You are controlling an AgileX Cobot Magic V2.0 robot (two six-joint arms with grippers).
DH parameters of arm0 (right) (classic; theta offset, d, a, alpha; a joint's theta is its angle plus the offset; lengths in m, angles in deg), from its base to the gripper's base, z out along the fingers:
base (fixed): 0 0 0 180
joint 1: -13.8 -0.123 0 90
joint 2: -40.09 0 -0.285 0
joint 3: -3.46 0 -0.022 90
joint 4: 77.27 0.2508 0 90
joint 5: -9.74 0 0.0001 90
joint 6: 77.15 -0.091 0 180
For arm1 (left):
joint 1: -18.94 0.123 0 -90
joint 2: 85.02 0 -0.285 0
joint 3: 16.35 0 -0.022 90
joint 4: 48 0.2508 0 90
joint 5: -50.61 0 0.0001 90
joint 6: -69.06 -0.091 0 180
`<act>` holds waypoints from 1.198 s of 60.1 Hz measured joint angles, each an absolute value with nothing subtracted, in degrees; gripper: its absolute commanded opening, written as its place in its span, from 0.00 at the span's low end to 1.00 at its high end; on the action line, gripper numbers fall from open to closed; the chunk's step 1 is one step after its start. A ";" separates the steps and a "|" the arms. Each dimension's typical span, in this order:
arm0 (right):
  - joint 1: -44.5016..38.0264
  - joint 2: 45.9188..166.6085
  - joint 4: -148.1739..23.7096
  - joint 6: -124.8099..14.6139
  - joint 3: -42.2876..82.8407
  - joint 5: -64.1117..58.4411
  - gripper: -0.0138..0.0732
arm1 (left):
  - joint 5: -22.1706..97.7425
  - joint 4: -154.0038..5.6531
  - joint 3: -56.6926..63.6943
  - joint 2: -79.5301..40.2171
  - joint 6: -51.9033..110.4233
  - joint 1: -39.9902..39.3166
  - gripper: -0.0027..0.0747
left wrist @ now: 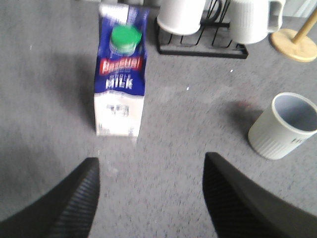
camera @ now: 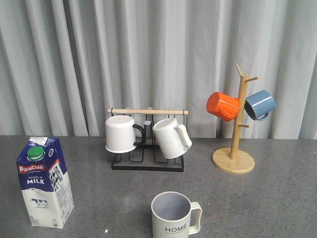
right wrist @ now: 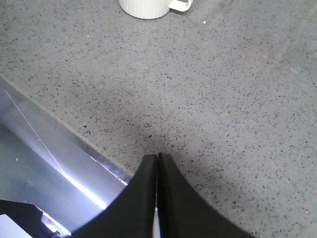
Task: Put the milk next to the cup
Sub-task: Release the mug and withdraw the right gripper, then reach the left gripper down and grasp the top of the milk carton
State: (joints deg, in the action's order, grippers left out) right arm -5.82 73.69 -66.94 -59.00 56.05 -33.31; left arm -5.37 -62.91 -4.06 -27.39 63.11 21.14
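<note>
The milk (camera: 43, 182), a blue and white carton with a green cap, stands upright at the front left of the table. The pale grey-green cup (camera: 174, 215) with "HOME" lettering stands at the front centre, its handle to the right, well apart from the carton. In the left wrist view the milk (left wrist: 120, 79) is ahead of my open left gripper (left wrist: 151, 163), with bare table between the fingers, and the cup (left wrist: 283, 125) is off to the side. My right gripper (right wrist: 157, 156) is shut on nothing near the table's edge, the cup (right wrist: 148, 7) far beyond it. Neither gripper shows in the front view.
A black rack (camera: 147, 161) with a wooden bar holds a white mug (camera: 121, 133) and a ribbed white mug (camera: 171, 137) at the back centre. A wooden mug tree (camera: 234, 157) at the back right carries an orange mug (camera: 223, 105) and a blue mug (camera: 260, 104). A metal table edge (right wrist: 59, 144) lies beside my right gripper.
</note>
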 measured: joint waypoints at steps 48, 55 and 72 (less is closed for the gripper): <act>-5.82 73.63 -66.99 -60.22 56.14 -31.14 0.15 | -18.11 -65.90 -31.03 -4.45 61.07 21.14 0.68; -5.82 73.63 -66.99 -60.22 56.14 -31.14 0.15 | -18.37 -65.90 -35.60 -1.09 61.07 21.14 0.68; -5.82 73.63 -66.99 -60.22 56.14 -31.14 0.15 | -20.19 -65.90 -42.32 9.49 61.07 21.14 0.68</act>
State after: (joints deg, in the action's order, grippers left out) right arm -5.82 73.63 -66.99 -60.22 56.14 -31.14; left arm -20.19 -65.90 -42.32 9.49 61.07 21.14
